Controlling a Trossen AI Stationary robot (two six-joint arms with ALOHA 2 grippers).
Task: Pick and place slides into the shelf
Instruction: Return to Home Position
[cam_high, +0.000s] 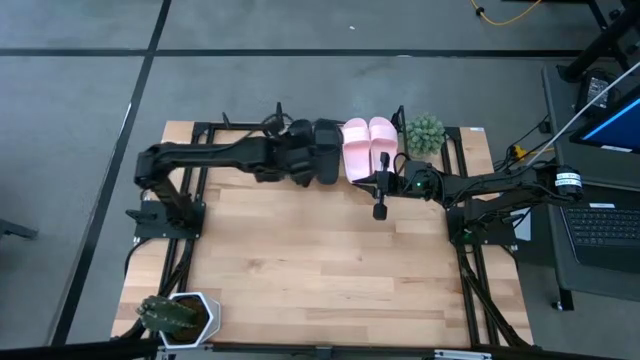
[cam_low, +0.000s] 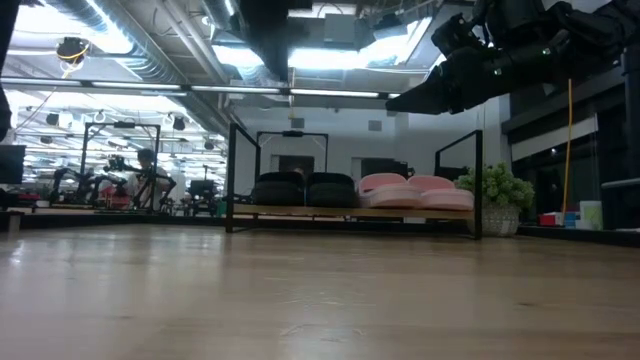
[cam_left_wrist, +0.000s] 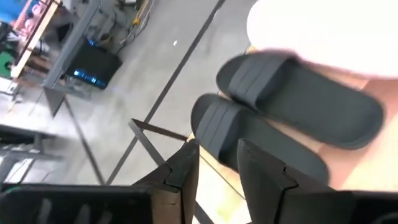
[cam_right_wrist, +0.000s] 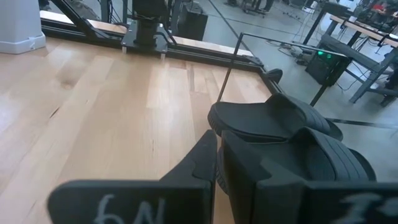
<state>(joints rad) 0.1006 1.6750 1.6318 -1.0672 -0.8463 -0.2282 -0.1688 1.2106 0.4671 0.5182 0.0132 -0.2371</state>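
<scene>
Tabletop (cam_high: 320, 270) | slides (cam_high: 356, 150) on shelf (cam_low: 300, 211) | left jaws ajar | right jaws closed | both empty

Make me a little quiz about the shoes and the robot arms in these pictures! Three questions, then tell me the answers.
1. Count the black slides and the pink slides on the shelf. How many are there altogether?
2. True or false: the pink slides lie between the black slides and the green plant.
3. The left gripper hangs over which slides? A) black B) pink C) none

Key: 1. four. 2. true. 3. A. The right gripper hangs over bare tabletop, in front of the pink slides.
</scene>
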